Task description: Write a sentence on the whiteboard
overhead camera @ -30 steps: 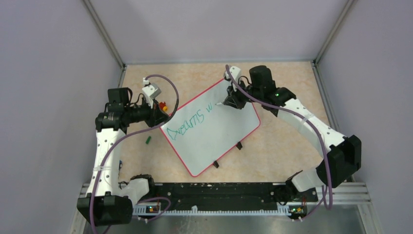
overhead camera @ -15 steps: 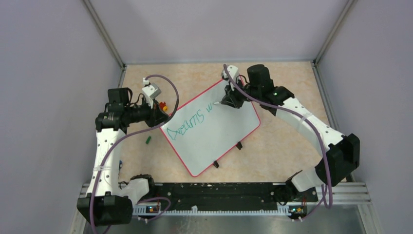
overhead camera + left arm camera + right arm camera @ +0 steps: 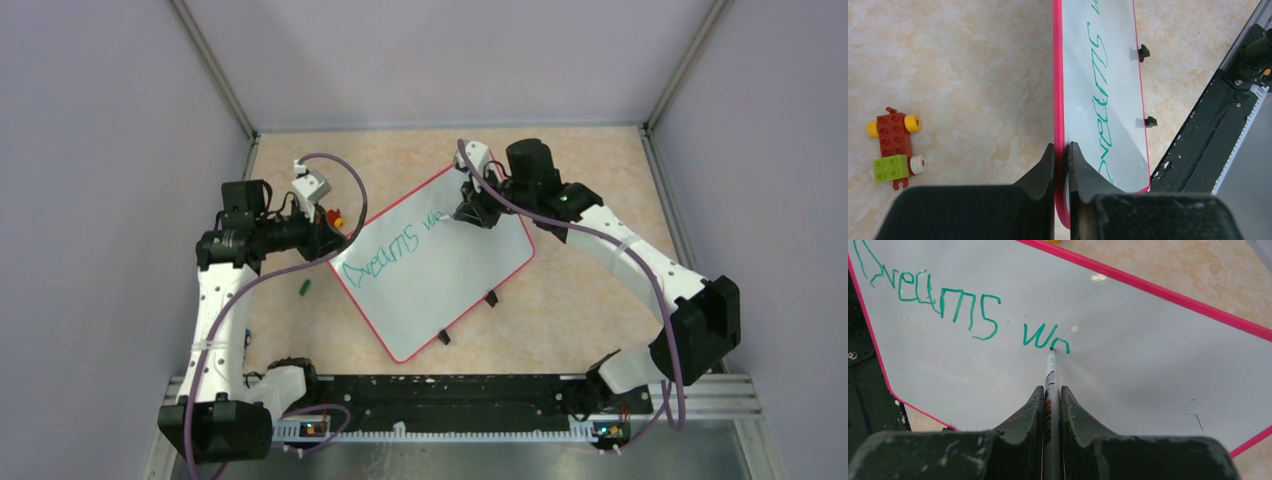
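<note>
The whiteboard (image 3: 455,275) lies tilted on the table, white with a red rim. Green lettering (image 3: 385,250) on it reads "Dreams wo"; it also shows in the right wrist view (image 3: 948,302). My left gripper (image 3: 335,238) is shut on the whiteboard's red rim (image 3: 1058,100) at its left corner. My right gripper (image 3: 470,212) is shut on a white marker (image 3: 1050,375), whose tip touches the board at the end of the last green letter (image 3: 1060,344). In the left wrist view the writing (image 3: 1100,100) runs up the board.
A small toy car of red, yellow and green bricks (image 3: 894,150) sits on the table left of the board, also in the top view (image 3: 335,216). A green marker cap (image 3: 303,288) lies near the left arm. Black feet (image 3: 490,297) stick out from the board's near edge.
My right gripper moved the marker a little, and the green "w" has gained a further letter. The left gripper has not moved.
</note>
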Action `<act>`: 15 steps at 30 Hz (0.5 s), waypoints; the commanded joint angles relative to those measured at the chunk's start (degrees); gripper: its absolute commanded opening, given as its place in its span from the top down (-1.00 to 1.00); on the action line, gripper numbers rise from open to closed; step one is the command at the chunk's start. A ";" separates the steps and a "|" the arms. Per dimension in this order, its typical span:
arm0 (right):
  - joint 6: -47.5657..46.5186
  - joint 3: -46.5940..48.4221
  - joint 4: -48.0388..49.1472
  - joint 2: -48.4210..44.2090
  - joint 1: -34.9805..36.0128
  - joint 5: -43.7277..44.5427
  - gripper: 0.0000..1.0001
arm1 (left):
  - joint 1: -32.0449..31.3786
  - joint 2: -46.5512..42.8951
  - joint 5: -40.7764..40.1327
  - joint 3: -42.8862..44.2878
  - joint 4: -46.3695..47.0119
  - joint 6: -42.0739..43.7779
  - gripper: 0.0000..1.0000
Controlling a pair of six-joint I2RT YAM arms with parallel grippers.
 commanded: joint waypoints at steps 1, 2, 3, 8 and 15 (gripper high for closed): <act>-1.33 -1.53 1.18 -1.81 0.68 1.14 1.00 | -0.96 -0.08 0.33 -0.96 0.43 1.38 1.00; -1.43 -1.66 0.94 -1.84 0.61 1.25 1.00 | -0.98 -0.08 0.35 -0.95 0.40 1.38 1.00; -1.54 -1.79 0.87 -1.94 0.55 1.33 1.00 | -0.96 -0.14 0.30 -0.95 0.46 1.38 1.00; -2.28 -2.13 0.62 -2.36 -0.72 1.71 1.00 | -0.96 -0.07 0.29 -1.01 0.46 1.42 1.00; -3.61 -0.56 -0.29 -2.28 -2.22 2.56 1.00 | -0.96 0.14 0.37 -0.91 0.42 1.34 1.00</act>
